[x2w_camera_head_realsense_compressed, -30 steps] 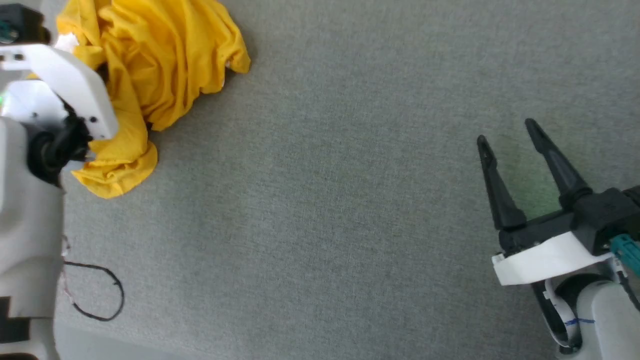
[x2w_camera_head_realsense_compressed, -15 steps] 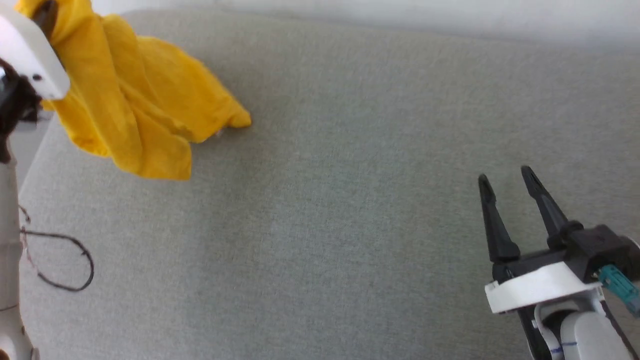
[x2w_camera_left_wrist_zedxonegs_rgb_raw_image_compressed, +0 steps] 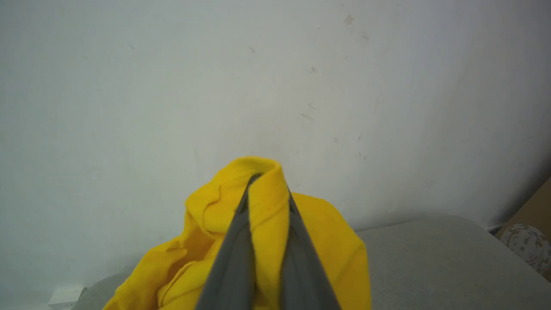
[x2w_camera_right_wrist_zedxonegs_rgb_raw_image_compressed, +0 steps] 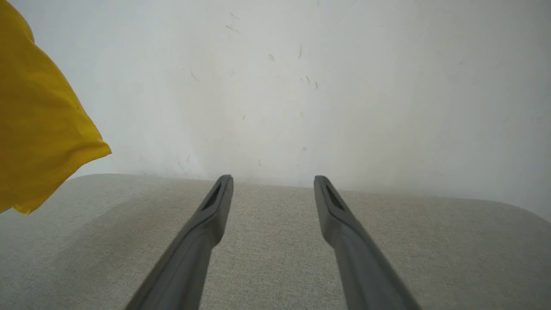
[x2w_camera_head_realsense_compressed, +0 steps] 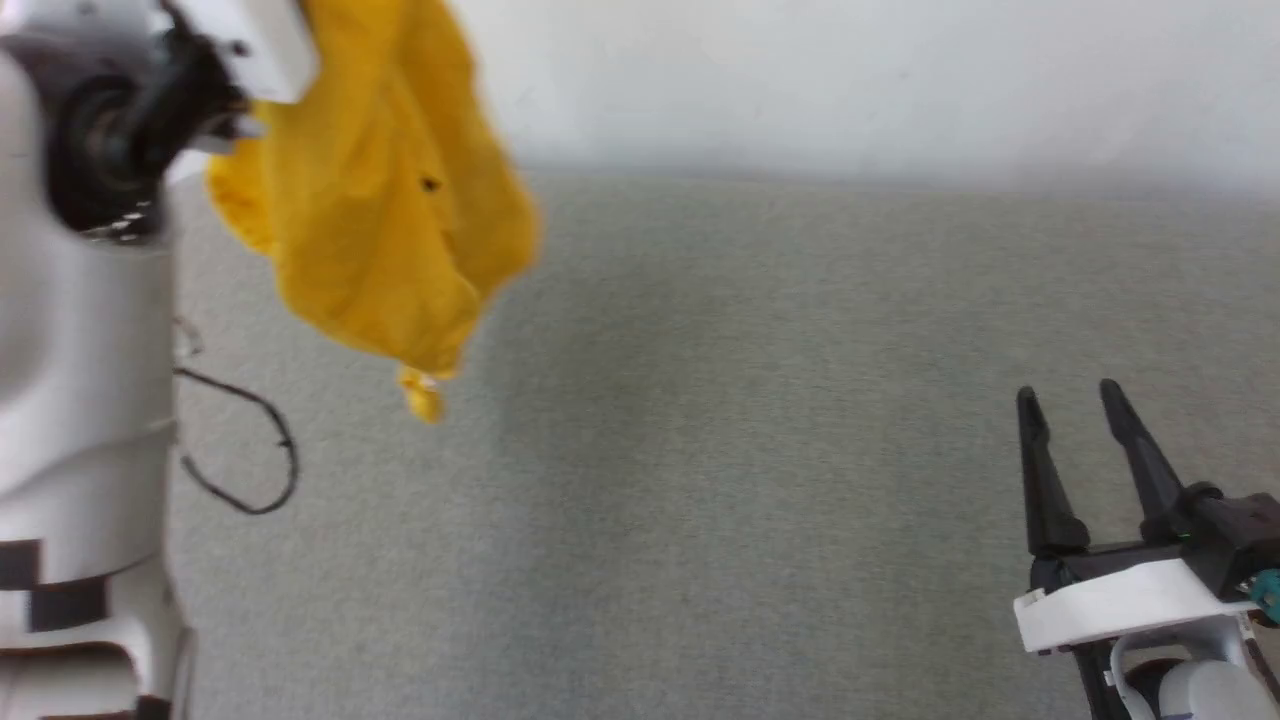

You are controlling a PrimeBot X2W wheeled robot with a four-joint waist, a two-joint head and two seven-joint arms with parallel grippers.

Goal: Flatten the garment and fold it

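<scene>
At the near right of the head view, the right arm [x2w_camera_head_realsense_compressed: 1150,610] lies low over the grey fabric worktop [x2w_camera_head_realsense_compressed: 700,450], its two dark fingers [x2w_camera_head_realsense_compressed: 1045,480] pointing away toward the far wall [x2w_camera_head_realsense_compressed: 850,80]. The right jaws stand wide open and hold nothing. The right wrist view shows this closer up: bare worktop [x2w_camera_right_wrist_zedxonegs_rgb_raw_image_compressed: 275,267] lies in the gap between the fingers [x2w_camera_right_wrist_zedxonegs_rgb_raw_image_compressed: 193,249], and a corner of the garment [x2w_camera_right_wrist_zedxonegs_rgb_raw_image_compressed: 34,129] hangs in at that view's left edge.

On the left of the head view, the white left arm [x2w_camera_head_realsense_compressed: 80,350] reaches up high, with a black cable loop [x2w_camera_head_realsense_compressed: 250,450] beside it. The yellow garment [x2w_camera_head_realsense_compressed: 380,220] hangs from its top end in a bunched drape over the far left of the worktop. Whether its lowest tip touches the fabric I cannot tell.

The head view hides the grip itself, but the left wrist view shows it. The left jaws are closed almost together, with a fold of the garment [x2w_camera_left_wrist_zedxonegs_rgb_raw_image_compressed: 267,215] pinched between the grey fingers [x2w_camera_left_wrist_zedxonegs_rgb_raw_image_compressed: 232,258], set against the wall [x2w_camera_left_wrist_zedxonegs_rgb_raw_image_compressed: 172,86]. That view also catches a brown box corner [x2w_camera_left_wrist_zedxonegs_rgb_raw_image_compressed: 533,202] past the worktop's far right edge.
</scene>
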